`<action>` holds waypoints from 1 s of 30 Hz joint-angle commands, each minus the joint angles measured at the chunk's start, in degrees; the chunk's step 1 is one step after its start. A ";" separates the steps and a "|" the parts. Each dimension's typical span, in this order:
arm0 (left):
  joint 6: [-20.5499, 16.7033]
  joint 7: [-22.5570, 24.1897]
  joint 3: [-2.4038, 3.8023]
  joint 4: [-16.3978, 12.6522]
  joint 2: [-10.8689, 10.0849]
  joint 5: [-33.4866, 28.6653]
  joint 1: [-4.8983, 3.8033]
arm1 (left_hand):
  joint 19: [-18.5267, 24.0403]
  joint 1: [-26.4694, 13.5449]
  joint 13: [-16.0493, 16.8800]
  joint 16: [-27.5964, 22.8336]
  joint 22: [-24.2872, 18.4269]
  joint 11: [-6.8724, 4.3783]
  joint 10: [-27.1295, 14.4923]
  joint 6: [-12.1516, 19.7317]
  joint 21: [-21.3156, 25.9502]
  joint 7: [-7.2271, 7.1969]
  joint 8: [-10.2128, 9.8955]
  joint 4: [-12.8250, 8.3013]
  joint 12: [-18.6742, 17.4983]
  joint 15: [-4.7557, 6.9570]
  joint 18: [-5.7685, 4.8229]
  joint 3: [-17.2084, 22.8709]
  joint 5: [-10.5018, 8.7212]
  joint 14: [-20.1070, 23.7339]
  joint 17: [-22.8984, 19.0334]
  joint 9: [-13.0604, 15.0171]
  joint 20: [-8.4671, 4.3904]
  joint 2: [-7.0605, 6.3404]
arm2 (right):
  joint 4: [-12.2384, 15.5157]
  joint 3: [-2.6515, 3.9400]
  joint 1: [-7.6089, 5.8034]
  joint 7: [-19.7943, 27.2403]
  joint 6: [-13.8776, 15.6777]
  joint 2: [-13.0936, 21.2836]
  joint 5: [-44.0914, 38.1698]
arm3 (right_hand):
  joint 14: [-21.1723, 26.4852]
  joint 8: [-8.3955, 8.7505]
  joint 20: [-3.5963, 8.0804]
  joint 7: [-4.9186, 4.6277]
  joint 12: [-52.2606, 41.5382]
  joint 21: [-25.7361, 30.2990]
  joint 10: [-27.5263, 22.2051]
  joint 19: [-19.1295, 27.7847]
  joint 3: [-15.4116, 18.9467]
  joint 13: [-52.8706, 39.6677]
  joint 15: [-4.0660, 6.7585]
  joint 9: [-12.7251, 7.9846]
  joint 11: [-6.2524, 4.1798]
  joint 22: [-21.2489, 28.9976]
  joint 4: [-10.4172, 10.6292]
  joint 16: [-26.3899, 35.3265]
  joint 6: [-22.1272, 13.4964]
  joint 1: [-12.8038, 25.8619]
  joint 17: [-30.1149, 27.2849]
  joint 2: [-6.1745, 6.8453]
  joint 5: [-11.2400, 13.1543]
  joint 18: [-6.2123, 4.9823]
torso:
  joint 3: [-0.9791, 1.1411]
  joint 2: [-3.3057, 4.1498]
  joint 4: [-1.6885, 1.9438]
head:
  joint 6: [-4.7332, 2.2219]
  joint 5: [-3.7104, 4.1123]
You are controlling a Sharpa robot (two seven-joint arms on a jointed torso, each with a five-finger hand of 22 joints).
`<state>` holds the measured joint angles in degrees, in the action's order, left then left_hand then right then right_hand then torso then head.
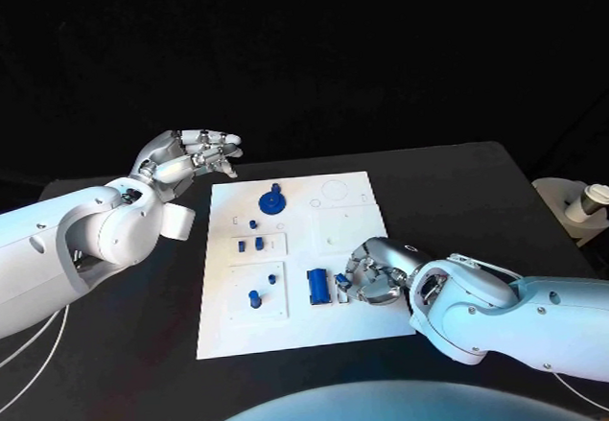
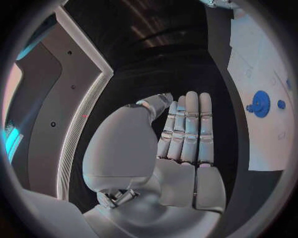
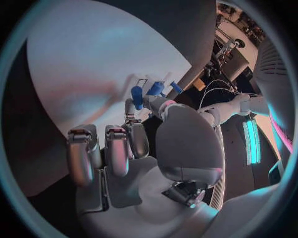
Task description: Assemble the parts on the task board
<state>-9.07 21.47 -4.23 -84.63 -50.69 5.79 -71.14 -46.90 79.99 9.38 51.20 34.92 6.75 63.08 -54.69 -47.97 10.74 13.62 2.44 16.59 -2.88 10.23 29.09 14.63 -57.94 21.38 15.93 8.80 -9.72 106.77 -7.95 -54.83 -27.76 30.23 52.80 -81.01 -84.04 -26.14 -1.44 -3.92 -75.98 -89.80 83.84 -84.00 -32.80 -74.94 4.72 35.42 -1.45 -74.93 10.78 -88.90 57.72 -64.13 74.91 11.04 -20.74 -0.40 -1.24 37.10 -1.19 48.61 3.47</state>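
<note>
The white task board (image 1: 352,318) lies in the middle of the black table. On it stand a blue gear (image 1: 272,203) near the far edge, small blue pegs (image 1: 252,243) at mid-left, more pegs (image 1: 262,295) lower down, and a blue block (image 1: 318,285). My right hand (image 1: 377,271) hovers over the board just right of the block. Its thumb and a finger pinch a small blue part (image 3: 137,93), while the other fingers curl in. My left hand (image 1: 191,158) hovers off the board's far left corner with straight fingers (image 2: 186,129) and holds nothing. The gear (image 2: 260,103) lies beside it.
A white stand with a cup-like top (image 1: 584,203) sits beyond the table's right edge. Thin cables (image 1: 37,366) hang under my left arm. Bare black table (image 1: 470,191) lies right of the board and beyond its far edge.
</note>
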 commanded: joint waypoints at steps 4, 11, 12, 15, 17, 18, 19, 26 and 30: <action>1.08 0.19 0.04 -0.21 0.09 0.16 -0.05 | 0.18 -0.10 0.09 -0.24 -0.07 -0.01 -0.50 0.28 0.33 0.03 -0.01 0.14 0.39 -0.19 0.18 0.25 0.20 0.09 0.09 -0.08 0.22 0.07 | -0.32 0.00 0.14 -1.65 -2.72 -0.40 1.28 | -5.57 -0.23 0.41 1.78 -0.83 -0.20 2.05 -6.00 1.06 -7.29 0.60 1.13 -0.52 -15.07 0.48 -0.30 2.49 1.24 13.10 -0.18 0.25 0.40 | 0.02 -0.02 -0.05 | 0.19 -0.09; 1.24 0.08 0.04 -0.22 0.07 0.16 -0.05 | 0.18 -0.10 0.09 -0.24 -0.07 -0.01 -0.50 0.28 0.33 0.03 -0.01 0.14 0.39 -0.19 0.18 0.25 0.20 0.09 0.09 -0.08 0.22 0.07 | -0.60 0.00 0.17 -2.84 -2.96 -0.75 0.01 | -5.64 -0.33 0.53 1.95 -1.37 -0.20 2.32 -6.00 2.59 -7.69 0.72 1.08 -0.67 -15.07 1.75 -0.45 3.15 2.94 13.47 -0.06 1.37 0.40 | 0.01 -0.01 0.01 | 0.14 0.03; 1.26 0.06 0.04 -0.22 0.06 0.16 -0.05 | 0.18 -0.10 0.09 -0.24 -0.07 -0.01 -0.50 0.28 0.33 0.03 -0.01 0.14 0.39 -0.19 0.18 0.25 0.20 0.09 0.09 -0.08 0.22 0.07 | -0.71 0.00 0.17 -3.00 -2.97 -0.87 -0.23 | -5.64 -0.32 0.55 1.98 -1.40 -0.20 2.34 -6.00 2.94 -7.73 0.74 1.06 -0.69 -15.07 2.12 -0.46 3.25 3.35 13.50 -0.04 1.79 0.40 | 0.00 -0.01 0.01 | 0.13 0.04; 1.31 0.00 0.04 -0.23 0.06 0.16 -0.05 | 0.18 -0.10 0.09 -0.24 -0.07 -0.01 -0.50 0.28 0.33 0.03 -0.01 0.14 0.39 -0.19 0.18 0.25 0.20 0.09 0.09 -0.08 0.22 0.07 | -0.91 0.00 0.17 -3.20 -2.96 -1.17 -0.62 | -5.63 -0.34 0.58 2.03 -1.53 -0.20 2.40 -6.00 3.17 -7.83 0.77 1.04 -0.73 -15.07 2.40 -0.44 3.37 3.58 13.46 -0.19 2.32 0.40 | -0.02 0.00 -0.01 | 0.11 0.09; 1.36 -0.05 0.04 -0.24 0.06 0.17 -0.05 | 0.18 -0.15 0.09 -0.25 -0.08 0.01 -0.54 0.30 0.36 0.04 -0.01 0.16 0.40 -0.21 0.17 0.25 0.19 0.11 0.10 -0.10 0.23 0.06 | -1.05 0.00 0.17 -3.28 -2.89 -1.45 -0.80 | -5.63 -0.36 0.59 2.06 -1.51 -0.20 2.40 -6.00 3.26 -7.82 0.80 1.04 -0.75 -15.07 2.49 -0.43 3.43 3.62 13.42 -0.27 2.58 0.40 | -0.01 0.01 0.03 | 0.12 0.07; 1.37 -0.08 0.04 -0.25 0.05 0.17 -0.05 | 0.18 -0.15 0.09 -0.25 -0.08 0.01 -0.54 0.30 0.36 0.04 -0.01 0.16 0.40 -0.21 0.17 0.25 0.19 0.11 0.10 -0.10 0.23 0.06 | -1.11 0.00 0.17 -3.30 -2.83 -1.59 -0.87 | -5.63 -0.36 0.60 2.07 -1.56 -0.20 2.42 -6.00 3.29 -7.86 0.80 1.04 -0.76 -15.07 2.56 -0.44 3.46 3.65 13.45 -0.33 2.68 0.40 | 0.00 0.02 0.04 | 0.13 0.06; 1.38 -0.09 0.04 -0.25 0.05 0.18 -0.05 | 0.18 -0.15 0.09 -0.25 -0.08 0.01 -0.54 0.30 0.36 0.04 -0.01 0.16 0.40 -0.21 0.17 0.25 0.19 0.11 0.10 -0.10 0.23 0.06 | -1.14 0.00 0.17 -3.32 -2.80 -1.67 -0.90 | -5.64 -0.36 0.61 2.07 -1.60 -0.20 2.44 -6.00 3.35 -7.89 0.81 1.03 -0.77 -15.07 2.68 -0.45 3.47 3.74 13.47 -0.42 2.86 0.40 | 0.00 0.03 0.06 | 0.15 0.03; 1.38 -0.20 0.04 -0.27 -0.06 0.21 -0.05 | 0.18 -0.15 0.09 -0.25 -0.08 0.01 -0.54 0.30 0.36 0.04 -0.01 0.16 0.40 -0.21 0.17 0.25 0.19 0.11 0.10 -0.10 0.23 0.06 | -1.42 0.01 0.17 -3.46 -2.38 -1.96 -1.33 | -5.62 -0.28 0.64 2.02 -1.46 -0.20 2.42 -6.00 4.12 -7.90 0.80 0.94 -0.73 -15.07 4.04 -0.42 3.56 4.71 13.42 -0.92 4.15 0.40 | 0.00 0.01 0.05 | 0.19 -0.02; 1.36 -0.22 0.04 -0.29 -0.10 0.21 -0.06 | 0.19 -0.18 0.09 -0.25 -0.09 0.02 -0.55 0.30 0.38 0.05 -0.01 0.19 0.40 -0.22 0.17 0.26 0.19 0.12 0.11 -0.10 0.24 0.07 | -1.52 0.01 0.17 -3.49 -2.32 -1.92 -1.56 | -5.62 -0.25 0.61 1.98 -1.45 -0.20 2.44 -6.00 5.13 -7.97 0.76 0.87 -0.69 -15.07 5.31 -0.42 3.64 5.60 13.41 -0.92 6.66 0.40 | 0.04 0.00 -0.02 | 0.28 -0.09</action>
<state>-8.63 21.11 -4.23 -84.74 -50.84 5.84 -71.15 -46.89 79.99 9.38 51.20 34.93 6.75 63.08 -54.69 -47.97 10.74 13.62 2.44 16.80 -2.88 10.22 29.09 14.63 -57.94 21.42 15.88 8.80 -9.72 105.26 -7.90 -54.76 -30.80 28.39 50.97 -81.44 -84.04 -26.51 -1.03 -1.65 -77.24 -89.78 83.83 -84.00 -27.73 -74.92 5.13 36.29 -1.84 -74.93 15.85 -89.13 61.21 -58.93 74.90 10.13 -14.32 -0.40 -1.23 37.11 -1.16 48.83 3.42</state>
